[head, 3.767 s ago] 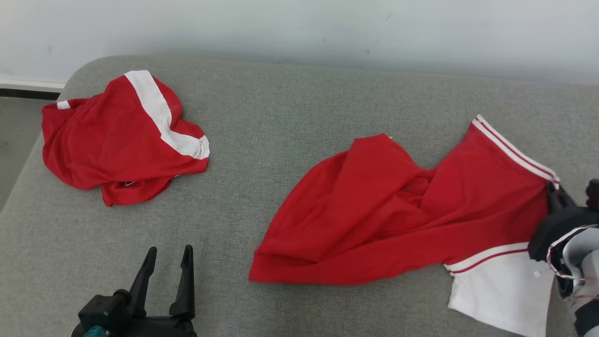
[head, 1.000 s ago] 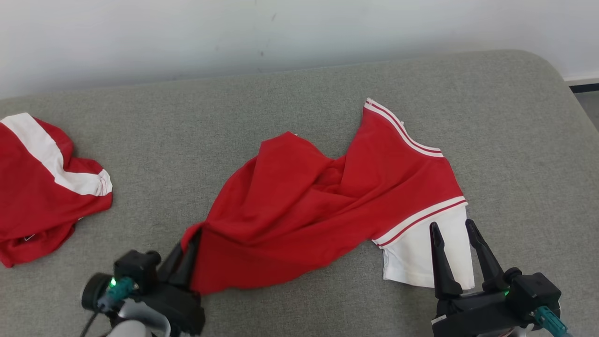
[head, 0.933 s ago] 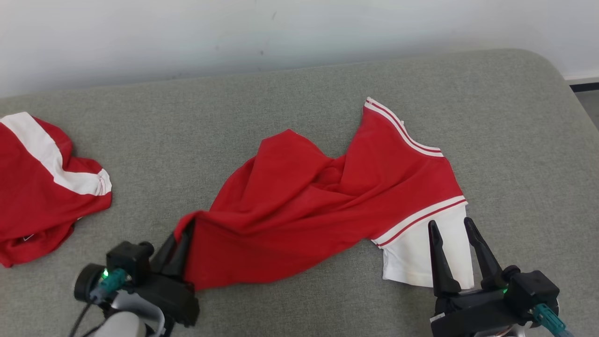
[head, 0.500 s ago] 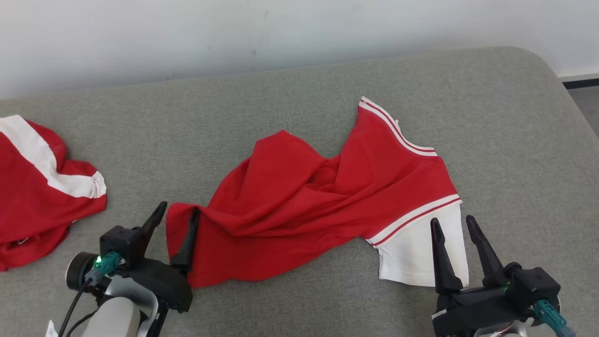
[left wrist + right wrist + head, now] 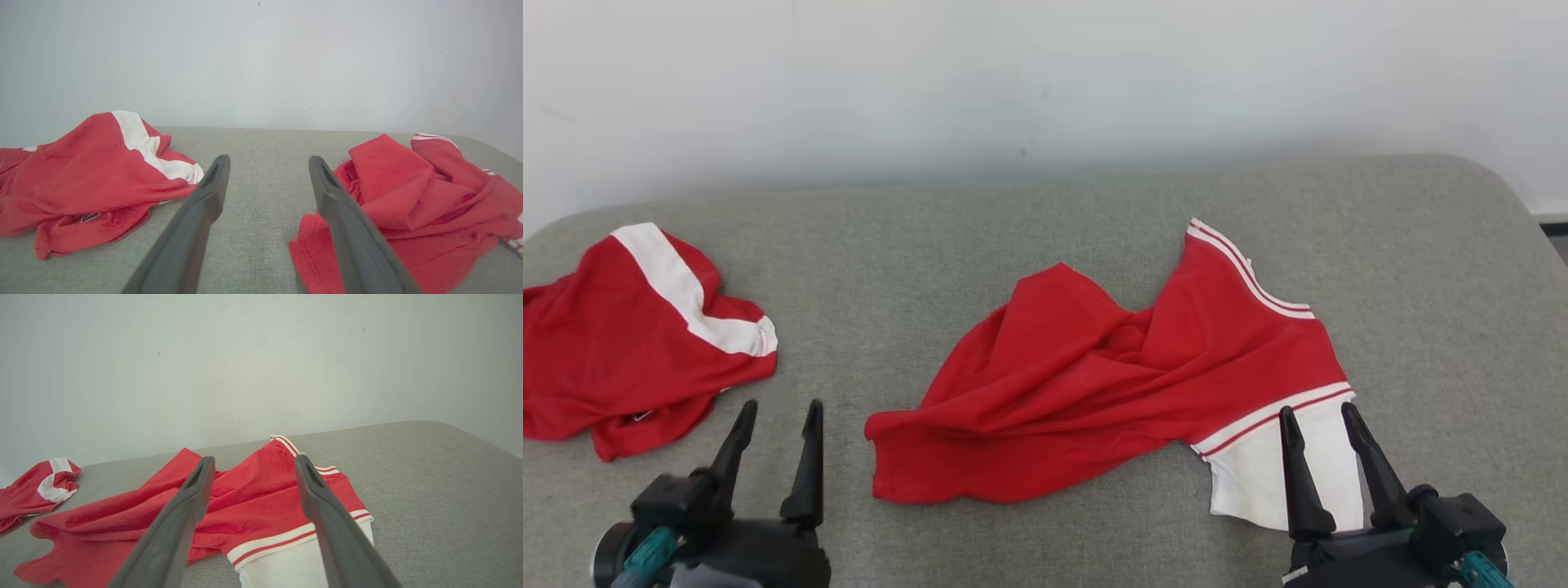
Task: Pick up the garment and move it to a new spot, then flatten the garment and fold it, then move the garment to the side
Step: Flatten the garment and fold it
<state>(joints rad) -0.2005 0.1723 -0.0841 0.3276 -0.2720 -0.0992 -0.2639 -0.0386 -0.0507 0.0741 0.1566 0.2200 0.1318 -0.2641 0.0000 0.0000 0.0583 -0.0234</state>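
The left gripper has let go of the red garment and drawn back to 7 o'clock, jaws apart and empty. The right gripper, at 5 o'clock, stays wide open over the garment's white panel. The garment lies rumpled at the centre of the grey surface. Flattening looks unfinished, so a fresh grasp is likely needed.

The left gripper, which pinched a corner of the red shirt a second ago, has let go and drawn back; the corner now lies on the couch.
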